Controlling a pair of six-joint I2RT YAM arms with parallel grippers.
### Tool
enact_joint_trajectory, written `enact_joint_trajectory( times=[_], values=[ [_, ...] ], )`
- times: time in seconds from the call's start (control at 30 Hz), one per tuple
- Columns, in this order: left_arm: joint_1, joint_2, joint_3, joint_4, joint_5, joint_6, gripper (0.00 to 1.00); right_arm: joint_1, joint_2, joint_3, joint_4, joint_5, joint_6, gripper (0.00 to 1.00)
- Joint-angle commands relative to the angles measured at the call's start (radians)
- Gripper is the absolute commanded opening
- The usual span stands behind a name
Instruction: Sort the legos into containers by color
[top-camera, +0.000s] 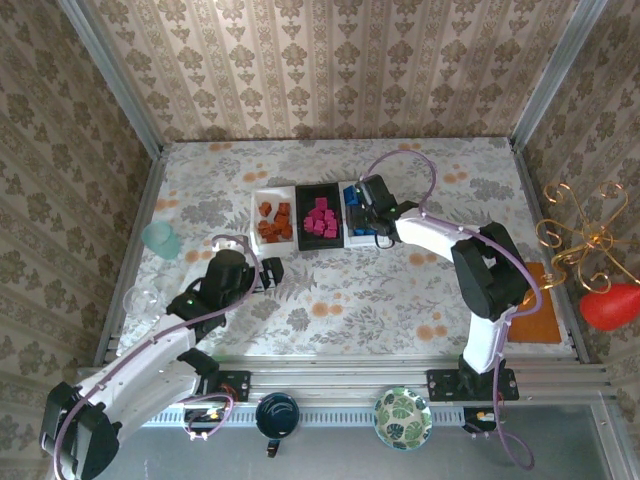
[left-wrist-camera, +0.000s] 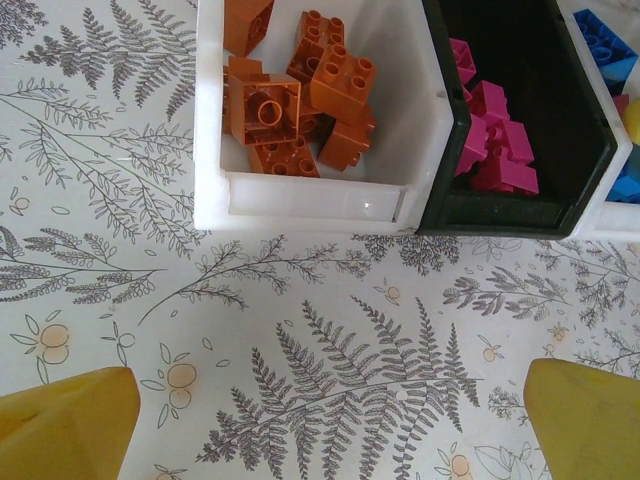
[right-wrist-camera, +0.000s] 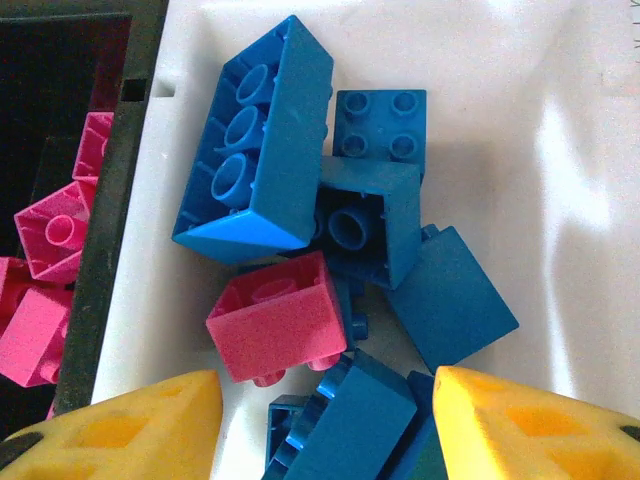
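Observation:
Three trays stand in a row. The left white tray (left-wrist-camera: 300, 200) holds several orange legos (left-wrist-camera: 300, 100). The black tray (left-wrist-camera: 520, 210) holds magenta legos (left-wrist-camera: 490, 140). The right white tray (right-wrist-camera: 520, 120) holds several blue legos (right-wrist-camera: 255, 140) and one pink lego (right-wrist-camera: 270, 320) lying on its side among them. My right gripper (right-wrist-camera: 325, 425) hovers open low over this tray (top-camera: 357, 238), its yellow fingers (right-wrist-camera: 520, 430) either side of a blue brick just below the pink one. My left gripper (left-wrist-camera: 330, 420) is open over bare tablecloth, just short of the orange tray (top-camera: 258, 205).
A green-patterned bowl (top-camera: 403, 418) and a dark cup (top-camera: 277, 414) sit on the near rail. A teal cup (top-camera: 161, 240) and a clear glass (top-camera: 140, 297) stand at the left edge. An orange pad (top-camera: 535, 310) and a red heart ornament (top-camera: 610, 305) are at the right.

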Motion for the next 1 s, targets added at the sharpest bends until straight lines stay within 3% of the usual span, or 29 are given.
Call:
enact_joint_trajectory(
  times=[0.0,0.63,0.97],
  values=[
    [0.007,-0.017,0.012,-0.028,0.011,0.018,1.00,0.006,0.006,0.044,-0.008,0.005,-0.047,0.60],
    [0.024,0.004,0.010,-0.018,0.023,0.010,1.00,0.014,0.133,0.166,-0.117,0.036,-0.170,0.53],
    [0.025,0.015,0.012,-0.009,0.031,0.007,1.00,0.013,0.053,0.102,-0.067,-0.003,-0.166,0.53]
  ],
)
